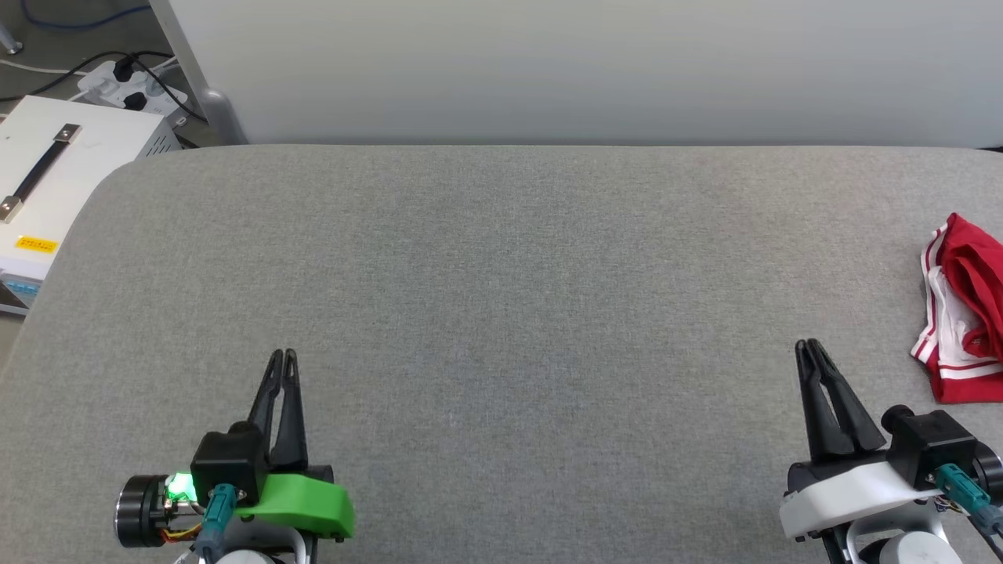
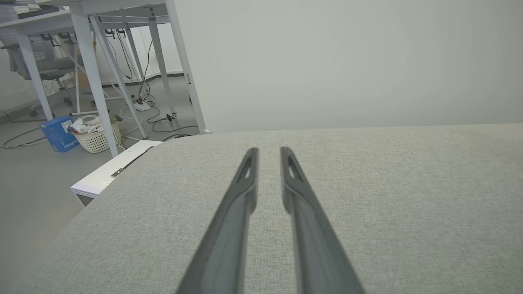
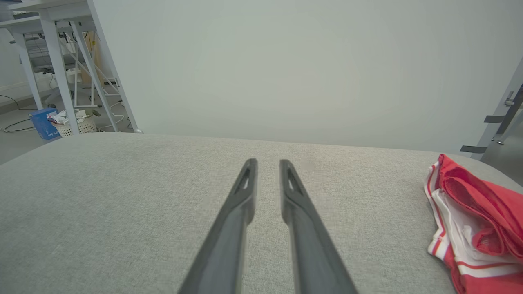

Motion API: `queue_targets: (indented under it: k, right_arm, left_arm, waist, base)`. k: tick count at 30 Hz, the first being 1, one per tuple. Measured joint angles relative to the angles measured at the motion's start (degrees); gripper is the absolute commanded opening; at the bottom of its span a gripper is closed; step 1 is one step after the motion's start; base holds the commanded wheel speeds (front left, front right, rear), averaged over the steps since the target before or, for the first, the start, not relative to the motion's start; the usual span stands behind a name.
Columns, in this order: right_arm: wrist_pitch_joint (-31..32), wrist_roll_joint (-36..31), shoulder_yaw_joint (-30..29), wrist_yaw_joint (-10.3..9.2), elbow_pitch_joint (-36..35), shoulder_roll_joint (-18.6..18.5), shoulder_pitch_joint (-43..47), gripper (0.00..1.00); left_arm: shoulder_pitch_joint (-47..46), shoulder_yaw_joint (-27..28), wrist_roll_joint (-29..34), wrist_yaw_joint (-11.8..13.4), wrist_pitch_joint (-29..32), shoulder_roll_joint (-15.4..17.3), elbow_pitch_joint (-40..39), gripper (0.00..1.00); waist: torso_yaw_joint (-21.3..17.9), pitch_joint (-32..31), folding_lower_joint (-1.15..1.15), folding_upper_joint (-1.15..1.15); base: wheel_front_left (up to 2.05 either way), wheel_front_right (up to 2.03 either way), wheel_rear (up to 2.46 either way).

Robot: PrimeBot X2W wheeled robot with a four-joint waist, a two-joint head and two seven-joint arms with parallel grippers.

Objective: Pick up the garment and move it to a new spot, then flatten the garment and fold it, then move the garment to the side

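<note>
The garment point(image 1: 968, 313) lies bunched at the right edge of the grey fabric-covered table point(image 1: 501, 274), red with white and striped trim showing. In the right wrist view the garment point(image 3: 474, 220) sits to the right of the fingers, apart from them. My right gripper point(image 1: 809, 343) hovers at the lower right, left of the garment, fingers drawn almost together with nothing between them; the right gripper point(image 3: 268, 162) shows only a narrow slit. My left gripper point(image 1: 283, 352) is at the lower left over bare table, equally narrow, the left gripper point(image 2: 269, 151) holding nothing.
A white panel point(image 1: 588, 70) stands along the table's far edge. Off the left edge sits a white case with a handle point(image 1: 47, 180) and a power strip point(image 1: 133, 86). On the floor beyond are a basket point(image 2: 96, 136), a blue box point(image 2: 59, 132) and desk legs.
</note>
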Motion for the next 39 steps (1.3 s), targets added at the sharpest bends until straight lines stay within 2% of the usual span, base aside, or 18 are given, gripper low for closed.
queue_targets:
  k: [39]
  right_arm:
    - [4.37, -1.55, -0.09, 0.0, -0.57, 0.41, -0.01, 0.0]
  left_arm:
    - [-0.02, 0.54, 0.32, -0.35, 4.33, -0.34, -0.94, 0.0]
  waist:
    - [-0.33, -1.14, 0.0, 0.0]
  base:
    - [0.0, 0.0, 0.0]
